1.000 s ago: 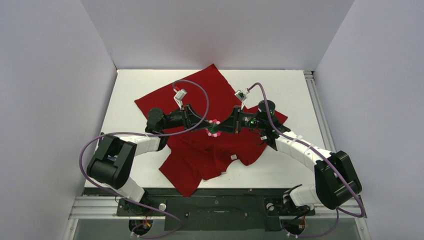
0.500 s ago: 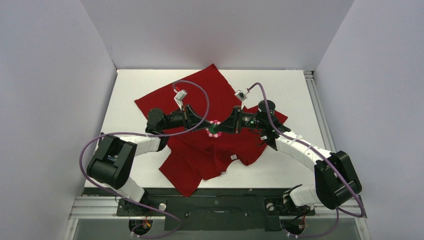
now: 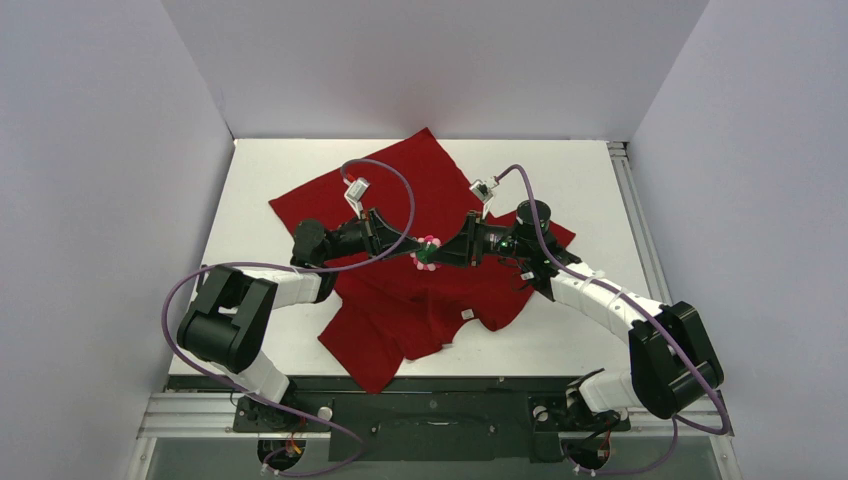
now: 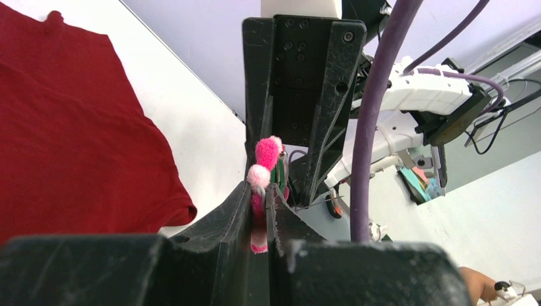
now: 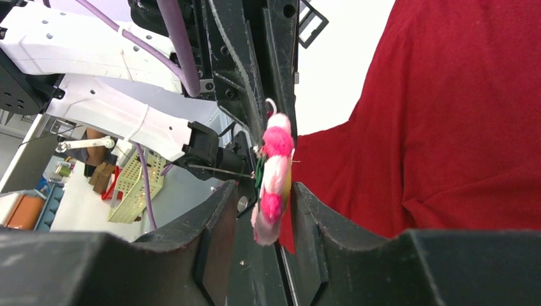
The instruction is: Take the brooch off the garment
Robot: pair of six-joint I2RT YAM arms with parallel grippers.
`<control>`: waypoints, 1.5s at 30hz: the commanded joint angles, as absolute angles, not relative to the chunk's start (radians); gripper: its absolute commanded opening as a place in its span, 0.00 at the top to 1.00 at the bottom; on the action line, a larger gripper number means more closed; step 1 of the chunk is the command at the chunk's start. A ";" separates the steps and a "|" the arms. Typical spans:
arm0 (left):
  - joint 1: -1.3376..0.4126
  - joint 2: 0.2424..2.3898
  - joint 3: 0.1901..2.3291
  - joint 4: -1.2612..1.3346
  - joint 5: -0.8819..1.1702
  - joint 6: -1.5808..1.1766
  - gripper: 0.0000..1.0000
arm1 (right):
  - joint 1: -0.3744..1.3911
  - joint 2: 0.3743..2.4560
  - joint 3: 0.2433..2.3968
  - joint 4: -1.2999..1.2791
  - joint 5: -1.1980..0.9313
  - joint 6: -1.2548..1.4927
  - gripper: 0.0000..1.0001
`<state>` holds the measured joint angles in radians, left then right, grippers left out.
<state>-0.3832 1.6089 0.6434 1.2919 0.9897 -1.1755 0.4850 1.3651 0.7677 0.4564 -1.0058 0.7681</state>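
The dark-red garment lies crumpled across the white table and also shows in the left wrist view and the right wrist view. The pink brooch hangs above the garment's middle, between both grippers. My left gripper reaches in from the left and is shut on the brooch, whose petals are pinched between its fingertips. My right gripper reaches in from the right. Its jaws stand open around the brooch, with a gap on the left side. I cannot tell whether the pin still holds the cloth.
The garment's small white tag lies near its front edge. Bare white table shows at the back right and along the left. Grey walls close in the table on three sides. Purple cables arch over both wrists.
My left gripper and the brooch have barely moved. The right arm has barely moved.
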 commanded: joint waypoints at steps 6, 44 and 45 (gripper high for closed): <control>-0.370 1.624 0.617 1.450 0.938 -1.246 1.00 | 0.477 1.366 0.756 0.628 -0.977 0.842 0.70; -0.373 1.632 0.599 1.482 0.896 -1.278 1.00 | 0.492 1.430 0.754 0.708 -0.931 0.910 0.81; -0.373 1.635 0.599 1.483 0.896 -1.279 1.00 | 0.492 1.431 0.754 0.707 -0.932 0.911 0.81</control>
<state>-0.3721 1.6318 0.5991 1.4048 0.9112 -1.2755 0.4854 1.4197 0.7437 0.6418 -0.9409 0.9142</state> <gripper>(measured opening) 0.076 0.192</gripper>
